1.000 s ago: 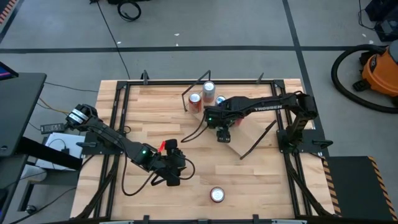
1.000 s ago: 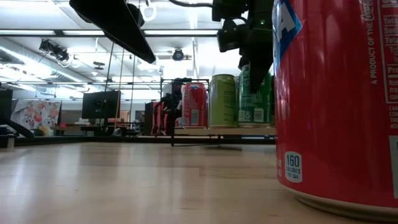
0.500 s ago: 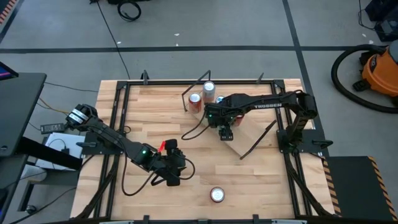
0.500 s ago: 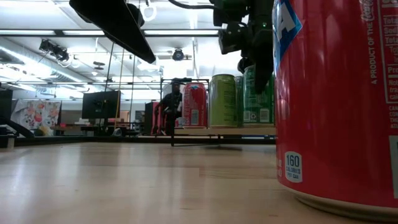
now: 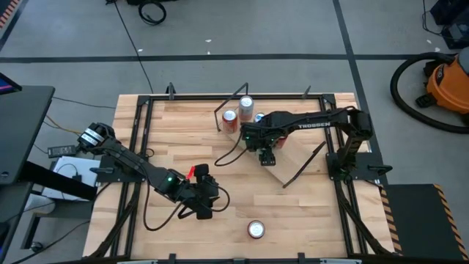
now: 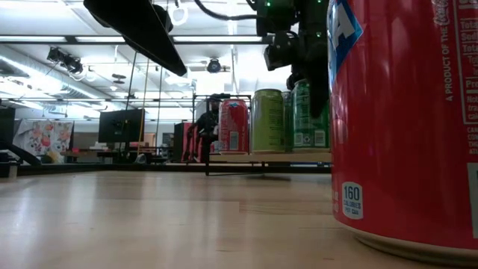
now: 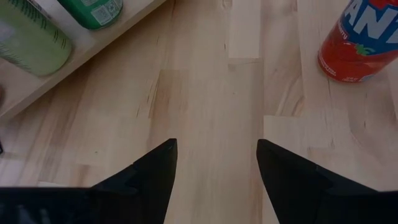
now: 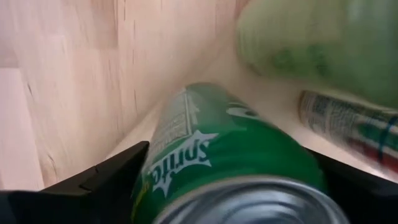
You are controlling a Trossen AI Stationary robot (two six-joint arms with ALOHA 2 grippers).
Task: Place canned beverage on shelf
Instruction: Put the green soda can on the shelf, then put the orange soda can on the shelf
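The shelf (image 5: pixel 293 163) is a light-wood board on black rod legs, right of the table's middle. On it stand a red can (image 6: pixel 233 125), a pale green can (image 6: pixel 267 121) and a green Sprite can (image 8: pixel 224 155), also in the low view (image 6: pixel 309 116). My right gripper (image 5: pixel 267 155) points down over the Sprite can with a finger (image 8: pixel 99 180) close on either side. Another red can (image 5: pixel 256 229) stands on the tabletop near the front edge. My left gripper (image 7: pixel 217 155) hangs open over bare tabletop, left of that can. My right gripper comes down from above around the top of the Sprite can's wall (image 8: pixel 155 168), one finger on each side. The can stands upright on the shelf board (image 8: pixel 273 99). Whether the fingers touch the wall, I cannot tell.
The other cans stand close beside the Sprite can at the shelf's far end (image 5: pixel 245 105). The board's near right part is bare. A black frame (image 5: pixel 139 147) runs around the slatted tabletop. A cable loops on the table by the left arm (image 5: pixel 157 220).
My right gripper has rolled a little about its own downward line above the shelf. The Sprite can stays upright on the board.
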